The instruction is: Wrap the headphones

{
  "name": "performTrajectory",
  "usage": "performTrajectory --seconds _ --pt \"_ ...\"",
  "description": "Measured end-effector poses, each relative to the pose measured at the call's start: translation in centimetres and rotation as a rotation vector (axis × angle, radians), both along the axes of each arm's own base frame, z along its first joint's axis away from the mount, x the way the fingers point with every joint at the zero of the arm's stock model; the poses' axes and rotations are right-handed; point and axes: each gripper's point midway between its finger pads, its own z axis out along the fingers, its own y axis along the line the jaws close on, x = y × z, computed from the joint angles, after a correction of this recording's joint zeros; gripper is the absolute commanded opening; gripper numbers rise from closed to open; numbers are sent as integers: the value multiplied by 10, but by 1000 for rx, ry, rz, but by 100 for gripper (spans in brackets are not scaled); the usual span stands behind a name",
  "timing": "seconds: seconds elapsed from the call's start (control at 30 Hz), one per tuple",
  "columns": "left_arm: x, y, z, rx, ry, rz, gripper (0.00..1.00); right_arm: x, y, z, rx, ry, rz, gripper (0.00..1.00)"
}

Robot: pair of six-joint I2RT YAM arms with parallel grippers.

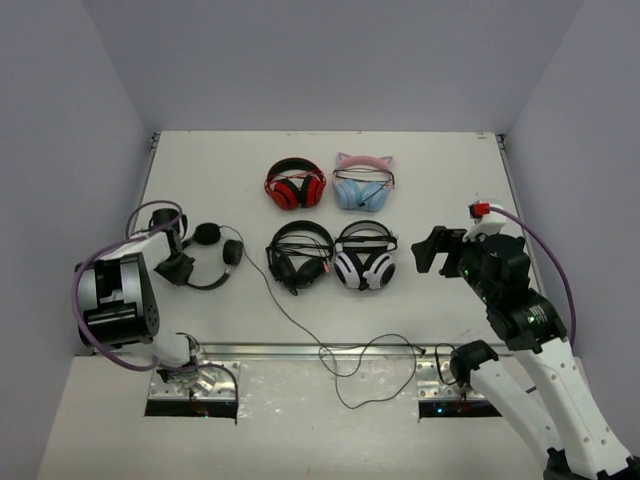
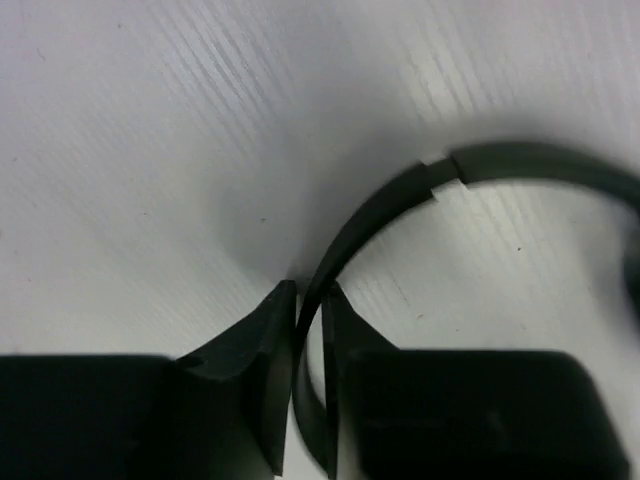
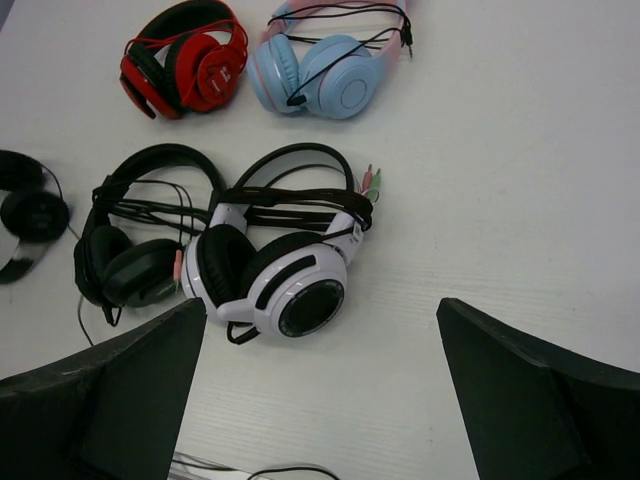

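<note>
The small all-black headphones [image 1: 215, 250] lie on the table at the left, with two round cups and a thin headband. Their long thin cable [image 1: 300, 325] runs towards the front edge and loops there. My left gripper [image 1: 178, 264] is shut on the thin headband [image 2: 400, 195], which passes between the fingertips [image 2: 262, 320] in the left wrist view. Both cups show at the left edge of the right wrist view [image 3: 32, 215]. My right gripper [image 1: 432, 250] is open and empty above the table at the right, with wide-apart fingers [image 3: 150, 370].
Red-and-black headphones [image 1: 296, 185] and pink-and-blue cat-ear headphones [image 1: 362, 183] lie at the back centre. Bigger black over-ear headphones [image 1: 299, 253] and a white-and-black pair [image 1: 365, 258] lie in front of them. The cable loops hang over the metal rail [image 1: 300, 350] at the front edge.
</note>
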Motion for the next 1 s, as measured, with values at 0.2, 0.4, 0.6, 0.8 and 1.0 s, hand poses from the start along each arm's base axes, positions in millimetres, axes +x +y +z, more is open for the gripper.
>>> performTrajectory --seconds 0.2,0.4,0.6,0.8,1.0 --pt "-9 -1 6 12 5 13 0 1 0 0 0 -1 -4 99" --pt "-16 0 36 39 -30 1 0 2 3 -5 -3 21 10 99" --pt "16 -1 122 151 -276 -139 0 -2 44 2 84 10 232 99" --pt "66 -60 241 143 -639 -479 0 -17 115 32 320 -83 633 99" --pt "69 -95 347 115 -860 -678 0 16 155 33 432 -28 793 99"
